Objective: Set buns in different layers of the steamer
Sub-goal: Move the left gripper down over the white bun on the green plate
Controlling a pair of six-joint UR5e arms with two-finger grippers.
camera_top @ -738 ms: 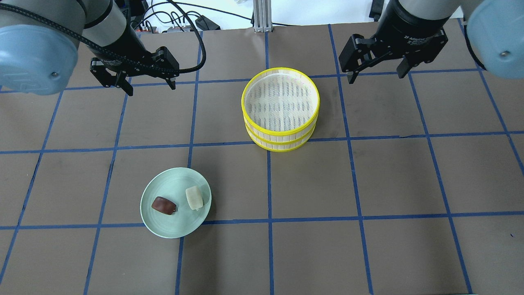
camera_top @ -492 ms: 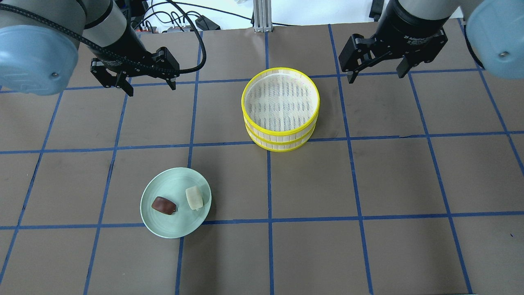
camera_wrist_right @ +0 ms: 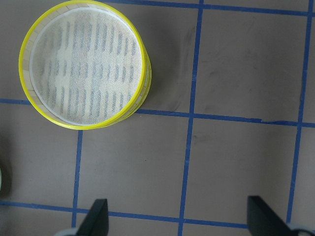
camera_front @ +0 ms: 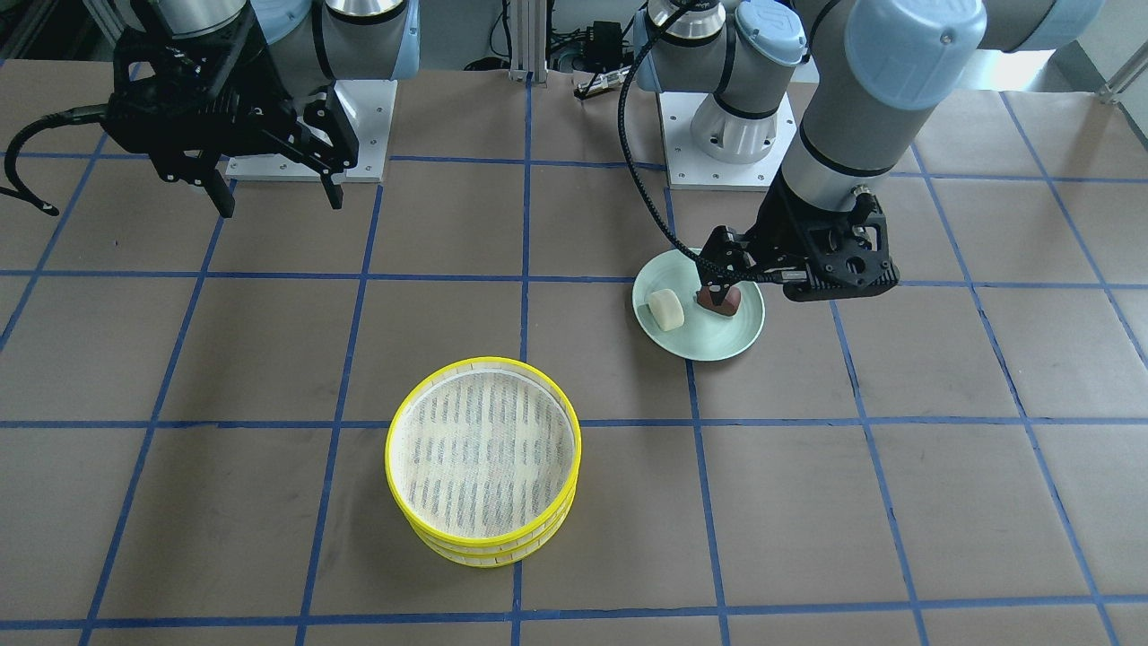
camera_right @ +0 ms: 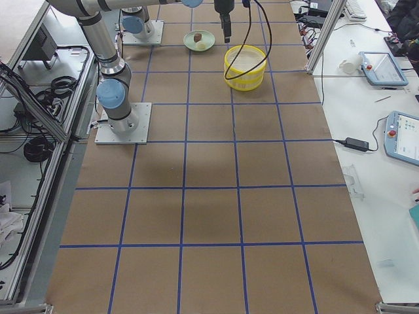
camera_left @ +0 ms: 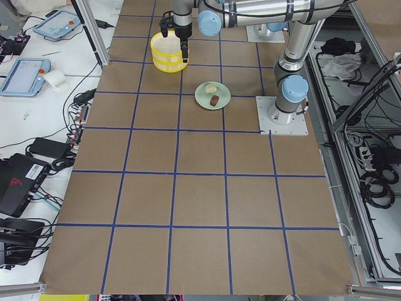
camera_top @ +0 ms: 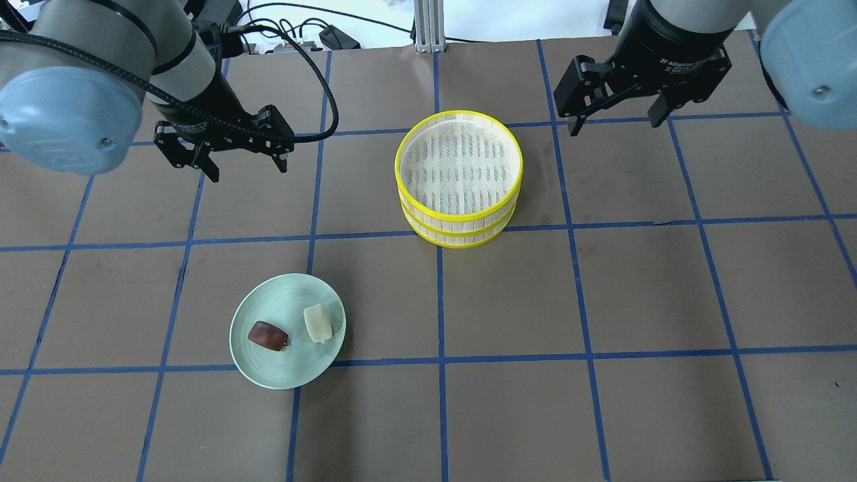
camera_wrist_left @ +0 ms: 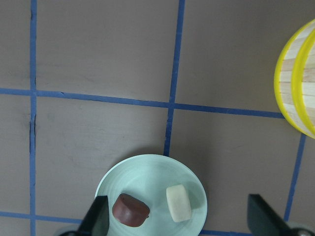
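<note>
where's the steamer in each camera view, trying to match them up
Front-facing: steamer low, left of centre.
Overhead: steamer upper centre.
Exterior left: steamer near the top, left of centre.
Exterior right: steamer near the top, just right of centre.
Left wrist: steamer cut off at the right edge.
Right wrist: steamer upper left.
Landmark: the blue tape grid, in all six; one line runs under the steamer.

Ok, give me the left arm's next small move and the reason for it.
Probably bring the left gripper down over the white bun. The gripper is open and hangs well above the table. The brown bun and the white bun both lie untouched on the green plate, and the steamer's top tray is empty.
</note>
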